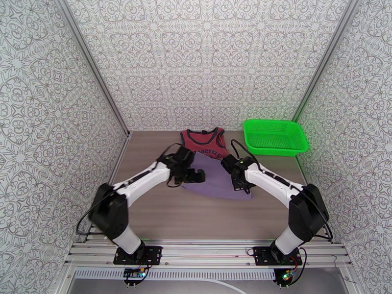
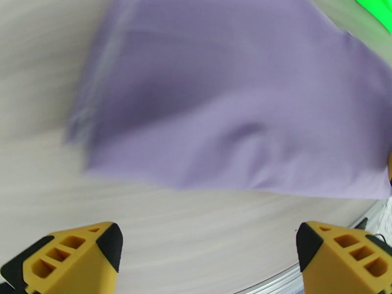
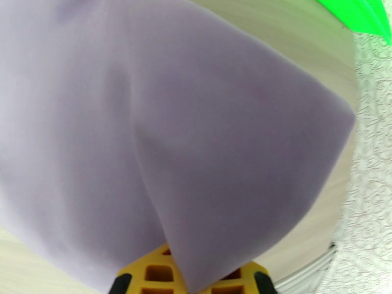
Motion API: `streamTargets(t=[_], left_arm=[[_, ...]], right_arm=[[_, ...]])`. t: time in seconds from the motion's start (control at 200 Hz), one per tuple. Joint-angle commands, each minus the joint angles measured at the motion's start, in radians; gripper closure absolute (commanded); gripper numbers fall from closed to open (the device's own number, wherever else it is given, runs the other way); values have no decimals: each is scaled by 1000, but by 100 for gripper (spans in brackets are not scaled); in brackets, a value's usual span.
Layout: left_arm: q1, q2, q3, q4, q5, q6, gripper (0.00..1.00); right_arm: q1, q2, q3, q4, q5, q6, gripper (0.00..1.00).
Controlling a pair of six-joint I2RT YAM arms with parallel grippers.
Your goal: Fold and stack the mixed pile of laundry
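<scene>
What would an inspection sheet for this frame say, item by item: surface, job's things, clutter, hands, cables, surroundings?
Surface: wood-grain table, carrying the laundry and a basket.
Job's things: red tank top lies flat at the far edge; lavender garment lies in front of it, overlapping its hem, not yet neatly folded.
Clutter: green basket at the far right.
Hands: left hand open above the table, beside the lavender cloth; right hand shut on that cloth.
Cables: black cables loop along both arms.
Surroundings: patterned walls on three sides; metal rail along the near edge.
</scene>
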Motion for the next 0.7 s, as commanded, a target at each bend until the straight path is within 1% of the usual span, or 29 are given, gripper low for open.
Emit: streamTargets(t=[0.0,0.09,0.16,0.245,0.285,0.34,0.385,0.45,0.51,0.695], left_arm=[[-41,108,99,124,82,-59,1],[-70,210,191,149,87,-70,0],[-84,289,260,154,119,-78,2],[-100,353,300,206,197,-111,14],[-110,367,302,241,222,-132,23],[-124,378,303,278,247,-157,43],[-133,382,305,289,258,-170,58],[-146,382,301,292,266,-182,85],[-152,382,289,300,277,-195,100],[-178,430,260,357,336,-236,100]], right_arm=[[-27,-11,16,-44,96,-81,100],[-47,-17,17,-53,136,-112,100],[-64,-26,12,-52,162,-145,100],[-84,-34,5,-37,182,-179,100],[-92,-34,3,-24,182,-192,100],[-106,-34,-2,-1,174,-205,100],[-114,-32,-6,17,160,-216,100],[-129,-24,-9,43,141,-229,100],[-138,-15,-11,60,132,-238,100],[-171,4,-15,97,109,-271,100]])
